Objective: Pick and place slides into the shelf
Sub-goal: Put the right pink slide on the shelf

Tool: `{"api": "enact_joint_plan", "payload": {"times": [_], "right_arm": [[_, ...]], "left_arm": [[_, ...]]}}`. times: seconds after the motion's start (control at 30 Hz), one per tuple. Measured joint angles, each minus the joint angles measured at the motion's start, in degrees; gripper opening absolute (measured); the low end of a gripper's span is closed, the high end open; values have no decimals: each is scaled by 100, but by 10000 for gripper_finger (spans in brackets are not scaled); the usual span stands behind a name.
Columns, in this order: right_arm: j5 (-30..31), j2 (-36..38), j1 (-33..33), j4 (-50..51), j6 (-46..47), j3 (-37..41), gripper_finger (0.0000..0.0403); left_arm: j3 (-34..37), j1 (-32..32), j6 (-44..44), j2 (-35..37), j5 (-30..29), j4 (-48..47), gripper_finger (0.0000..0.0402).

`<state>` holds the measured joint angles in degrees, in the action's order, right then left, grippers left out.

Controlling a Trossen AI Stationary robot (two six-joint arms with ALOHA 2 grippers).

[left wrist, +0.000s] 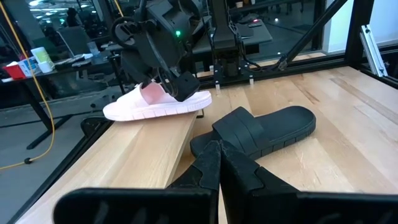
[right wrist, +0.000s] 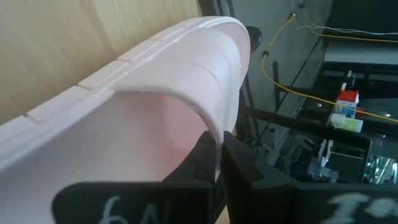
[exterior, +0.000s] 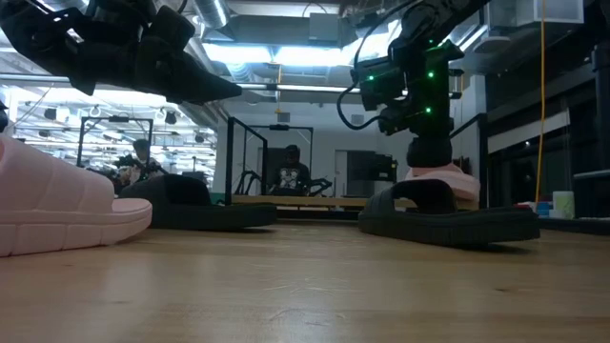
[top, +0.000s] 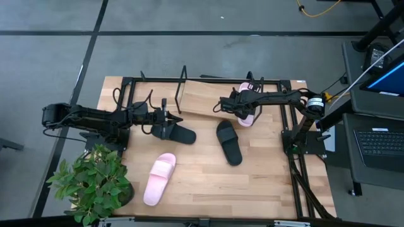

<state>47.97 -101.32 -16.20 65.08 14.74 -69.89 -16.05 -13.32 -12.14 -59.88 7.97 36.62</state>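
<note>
No legible writing; scrawl on right wrist unreadable. Right gripper [top: 243,108] clamped on pink slide's [top: 246,106] strap, at shelf's [top: 202,101] right end. Left gripper [top: 165,125] shut and empty above black slide [top: 177,133], just off shelf's left-front corner. Second black slide [top: 229,142] mid-table, second pink slide [top: 159,178] near front. Plant [top: 95,183] crowds the front-left corner. Shelf board middle is free.

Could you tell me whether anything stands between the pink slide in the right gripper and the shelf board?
Nothing visible does. The right gripper is shut on the pink slide right at the shelf board's edge, and the board's surface there is bare.
</note>
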Motion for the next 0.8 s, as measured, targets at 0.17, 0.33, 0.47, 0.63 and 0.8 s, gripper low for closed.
{"api": "enact_joint_plan", "payload": {"times": [0.17,0.33,0.47,0.63,0.8], "right_arm": [[-2,0,-10,-20,3,0,10],[-4,0,-10,-67,6,0,10],[-9,0,-10,-126,2,0,10],[-41,0,-11,-141,-1,0,10],[-435,2,-97,-180,-22,0,36]], "left_arm": [[0,0,1,0,2,0,0],[0,2,2,0,2,0,0],[0,0,2,0,2,0,0],[0,1,4,0,2,0,0],[0,0,4,0,2,0,0]]}}
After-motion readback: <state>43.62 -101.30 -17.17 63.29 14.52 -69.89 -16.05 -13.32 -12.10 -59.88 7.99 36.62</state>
